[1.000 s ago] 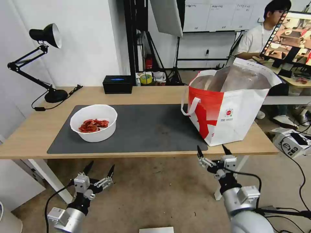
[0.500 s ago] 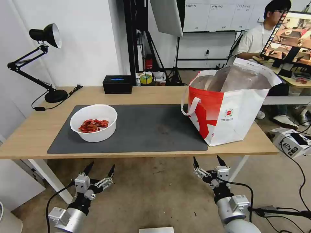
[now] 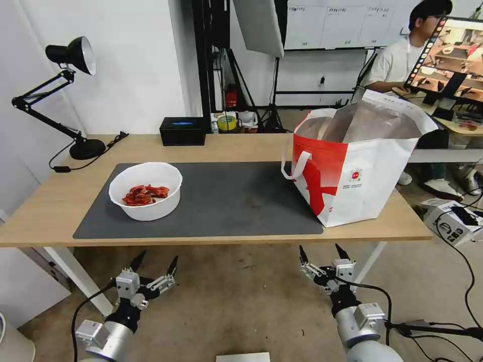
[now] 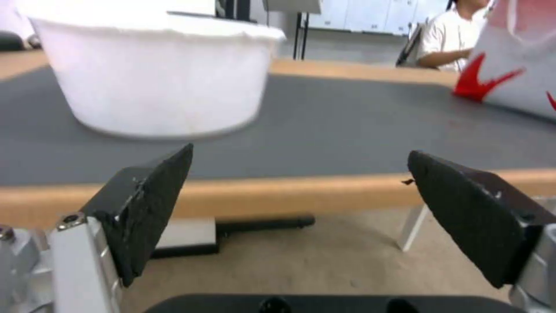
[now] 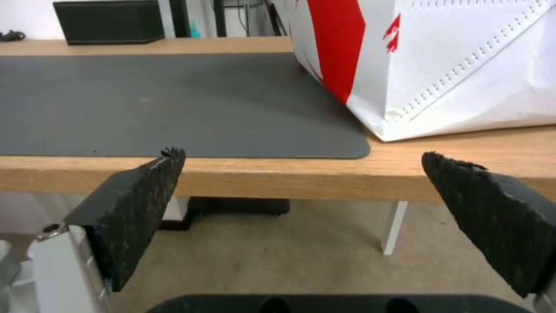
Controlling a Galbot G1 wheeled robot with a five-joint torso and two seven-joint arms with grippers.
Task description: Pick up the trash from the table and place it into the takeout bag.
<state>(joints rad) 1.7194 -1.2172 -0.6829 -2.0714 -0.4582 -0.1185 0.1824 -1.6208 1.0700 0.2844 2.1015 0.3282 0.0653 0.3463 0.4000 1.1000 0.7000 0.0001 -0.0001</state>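
Both grippers hang below the near edge of the table (image 3: 50,211), fingers spread wide and holding nothing: left gripper (image 3: 154,265) before the white bowl (image 3: 146,191), right gripper (image 3: 320,253) before the takeout bag (image 3: 352,166), apparently staged for reaching. On the mat (image 3: 236,201), the bowl of red scraps remains unbagged; the bag's interior is hidden.

Takeout bag (image 5: 463,65): cropped by the right wrist view's edges; its contents were hidden behind the foil walls.
White bowl (image 4: 156,74): blurred in the left wrist view, its top cut off.
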